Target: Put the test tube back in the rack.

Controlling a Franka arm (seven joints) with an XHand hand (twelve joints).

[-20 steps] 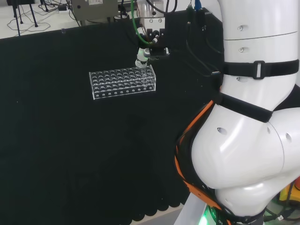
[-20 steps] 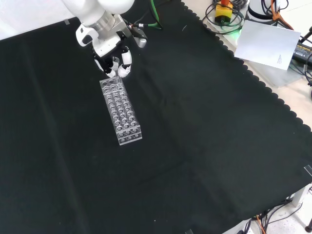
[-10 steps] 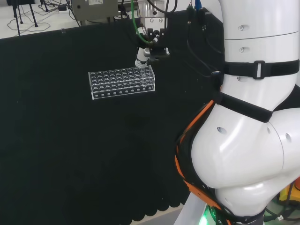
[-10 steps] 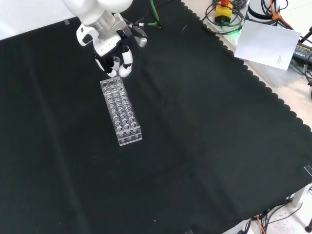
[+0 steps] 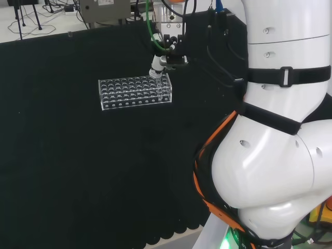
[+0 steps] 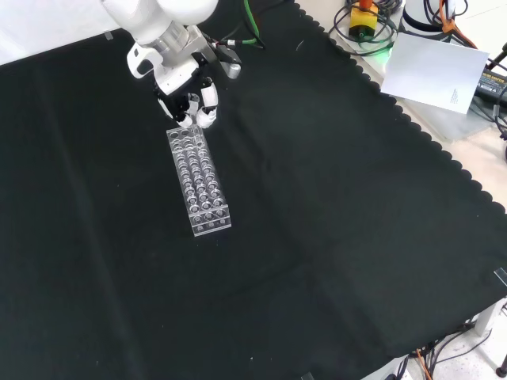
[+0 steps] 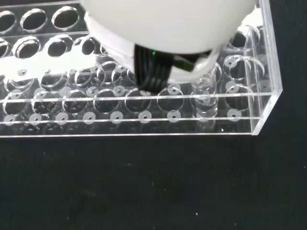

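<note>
A clear plastic test tube rack [image 5: 135, 91] lies on the black cloth, and the front view shows it [image 6: 198, 182] as a long strip running away from the camera. The hand [image 6: 194, 99] hangs over the rack's far end there, fingers curled downward. In the head view the hand [image 5: 157, 67] sits at the rack's right back corner. Close up, a clear test tube [image 7: 205, 93] stands upright in a hole of the rack [image 7: 144, 120] near its end wall. The tube's top disappears under the hand [image 7: 168, 28], whose fingers seem to pinch it.
The arm's big white links [image 5: 275, 129] take up the right of the head view. Beyond the cloth's scalloped edge lie a white sheet [image 6: 440, 71] and cables with a yellow and red device [image 6: 364, 20]. A grey box [image 5: 104, 10] stands behind the bench.
The hand has shifted slightly over the rack's end and its height has barely changed. The rack has barely moved.
</note>
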